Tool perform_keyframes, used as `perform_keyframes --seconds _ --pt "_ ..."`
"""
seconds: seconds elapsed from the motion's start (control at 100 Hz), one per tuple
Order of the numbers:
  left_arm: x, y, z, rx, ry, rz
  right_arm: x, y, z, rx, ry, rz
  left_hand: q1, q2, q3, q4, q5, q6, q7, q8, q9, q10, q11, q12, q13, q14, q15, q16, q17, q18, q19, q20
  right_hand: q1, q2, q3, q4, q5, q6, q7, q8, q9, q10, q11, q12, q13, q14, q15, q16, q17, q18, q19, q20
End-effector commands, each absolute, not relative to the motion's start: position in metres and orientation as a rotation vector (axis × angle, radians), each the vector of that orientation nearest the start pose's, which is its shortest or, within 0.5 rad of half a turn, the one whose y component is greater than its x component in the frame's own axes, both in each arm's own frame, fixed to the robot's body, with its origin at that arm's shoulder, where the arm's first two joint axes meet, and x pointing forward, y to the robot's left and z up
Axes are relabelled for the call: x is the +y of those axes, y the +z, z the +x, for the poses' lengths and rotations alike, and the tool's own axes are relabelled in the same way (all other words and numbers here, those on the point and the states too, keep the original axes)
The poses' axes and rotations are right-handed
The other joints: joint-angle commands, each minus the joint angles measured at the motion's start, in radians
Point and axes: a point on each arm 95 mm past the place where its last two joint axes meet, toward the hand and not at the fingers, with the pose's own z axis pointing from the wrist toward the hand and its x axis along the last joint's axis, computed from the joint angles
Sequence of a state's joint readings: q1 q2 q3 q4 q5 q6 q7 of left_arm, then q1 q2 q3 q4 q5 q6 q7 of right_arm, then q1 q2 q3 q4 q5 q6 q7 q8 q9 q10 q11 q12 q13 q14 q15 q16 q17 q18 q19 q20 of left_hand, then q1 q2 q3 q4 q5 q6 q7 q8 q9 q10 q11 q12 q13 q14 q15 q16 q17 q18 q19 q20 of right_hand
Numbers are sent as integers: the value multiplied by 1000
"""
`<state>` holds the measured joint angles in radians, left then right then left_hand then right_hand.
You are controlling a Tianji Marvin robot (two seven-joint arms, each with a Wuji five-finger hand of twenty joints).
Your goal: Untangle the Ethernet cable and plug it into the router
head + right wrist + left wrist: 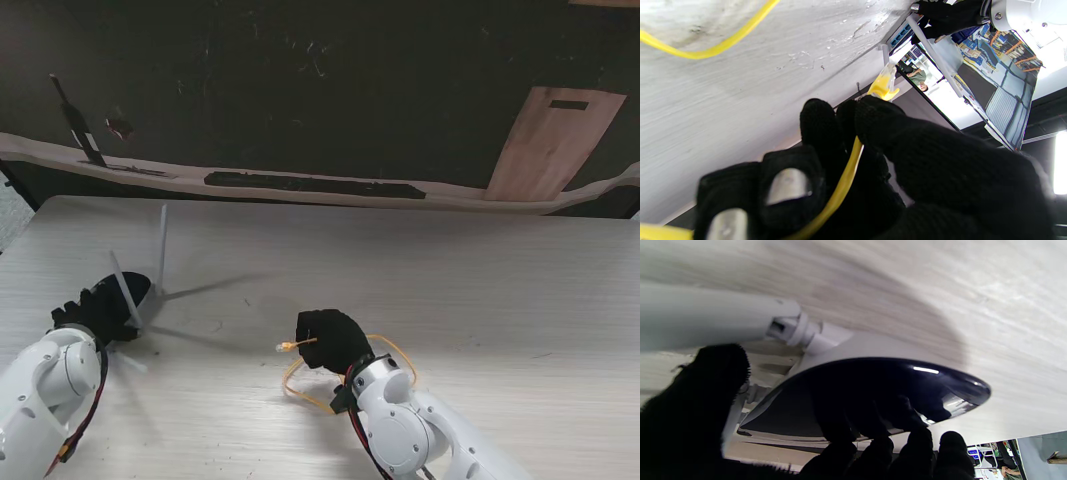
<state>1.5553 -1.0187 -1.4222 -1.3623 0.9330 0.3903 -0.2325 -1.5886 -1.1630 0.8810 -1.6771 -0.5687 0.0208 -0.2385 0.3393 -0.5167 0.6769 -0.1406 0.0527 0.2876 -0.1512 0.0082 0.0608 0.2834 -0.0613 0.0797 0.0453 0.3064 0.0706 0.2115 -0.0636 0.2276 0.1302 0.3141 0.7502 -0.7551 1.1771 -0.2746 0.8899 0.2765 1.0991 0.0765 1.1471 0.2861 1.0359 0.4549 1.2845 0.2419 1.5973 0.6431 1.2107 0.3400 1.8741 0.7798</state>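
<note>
My black-gloved right hand (333, 340) is pinching the thin yellow Ethernet cable (843, 186) just behind its plug (883, 85); my black-gloved left hand (100, 310) is open around the glossy dark white-antennaed router (873, 390) at the table's left.

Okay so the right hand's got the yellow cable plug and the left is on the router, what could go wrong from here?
1. The right hand pinches the Ethernet cable just behind its plug, with the loose cable looping around the wrist; it may snag during the move.
2. The router looks tilted under the left hand, so it could slip.
3. An antenna stands between plug and router and may block the approach.
</note>
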Motion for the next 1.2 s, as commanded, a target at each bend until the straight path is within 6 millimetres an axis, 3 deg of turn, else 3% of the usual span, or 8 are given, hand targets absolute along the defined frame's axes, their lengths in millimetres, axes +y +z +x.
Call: perform_keyframes --seconds 0.0,0.15,0.22,0.31,0.4,0.72,0.95,1.19 --pt "182 -406 387 1271 -641 -1831 136 -337 330 -1574 -2370 -1845 -66 -25 12 -30 87 -82 140 59 35 -39 58 68 4 -41 35 20 1 -34 -35 -19 38 42 17 11 38 -10 34 21 83 170 71 16 11 58 49 16 4 -229 220 12" --pt "180 -418 382 1264 -663 -1843 136 -338 330 -1584 -2362 -1842 -45 -25 23 -27 132 -81 219 141 92 -43 163 103 29 -42 118 48 10 -33 26 -6 37 41 17 11 37 -11 35 20 83 170 71 16 11 57 48 16 4 -230 220 12" --pt "179 -423 380 1265 -673 -1848 136 -339 330 -1586 -2359 -1842 0 -41 35 -15 165 -32 302 172 122 -35 281 128 101 -38 216 88 20 -58 245 53 38 41 17 11 37 -12 35 20 83 170 71 16 11 57 48 16 4 -230 220 12" --pt "179 -428 379 1279 -674 -1868 136 -339 330 -1587 -2357 -1842 59 -51 43 4 188 -4 401 191 147 -28 401 195 172 -33 299 120 15 -80 500 60 37 41 18 11 37 -13 35 20 83 169 71 16 11 57 48 16 4 -230 220 12" --pt "178 -433 379 1281 -674 -1874 136 -339 329 -1589 -2356 -1842 106 -53 64 22 199 -6 472 219 191 -26 442 218 232 -31 359 141 46 -73 646 95 37 42 17 11 36 -14 36 20 82 168 71 15 11 57 48 15 4 -230 220 11" --pt "172 -436 383 1287 -681 -1869 134 -340 329 -1591 -2361 -1843 300 -25 240 139 274 -27 677 325 370 -38 556 287 404 -32 474 179 173 -52 790 150 36 42 17 11 35 -14 37 18 83 169 71 15 11 55 49 16 4 -231 220 11" --pt "166 -427 391 1289 -719 -1777 131 -340 328 -1579 -2373 -1842 435 -14 283 193 293 -56 817 400 447 -66 640 337 483 -28 555 232 252 -25 888 197 36 42 17 11 36 -14 38 18 83 169 71 15 11 55 49 16 4 -230 220 11" --pt "155 -406 404 1317 -782 -1738 129 -336 327 -1557 -2400 -1827 490 -2 272 211 302 -60 842 414 470 -72 666 351 511 -26 578 256 286 -16 927 215 37 43 17 11 36 -14 38 17 82 169 71 15 11 55 49 16 4 -229 220 11"
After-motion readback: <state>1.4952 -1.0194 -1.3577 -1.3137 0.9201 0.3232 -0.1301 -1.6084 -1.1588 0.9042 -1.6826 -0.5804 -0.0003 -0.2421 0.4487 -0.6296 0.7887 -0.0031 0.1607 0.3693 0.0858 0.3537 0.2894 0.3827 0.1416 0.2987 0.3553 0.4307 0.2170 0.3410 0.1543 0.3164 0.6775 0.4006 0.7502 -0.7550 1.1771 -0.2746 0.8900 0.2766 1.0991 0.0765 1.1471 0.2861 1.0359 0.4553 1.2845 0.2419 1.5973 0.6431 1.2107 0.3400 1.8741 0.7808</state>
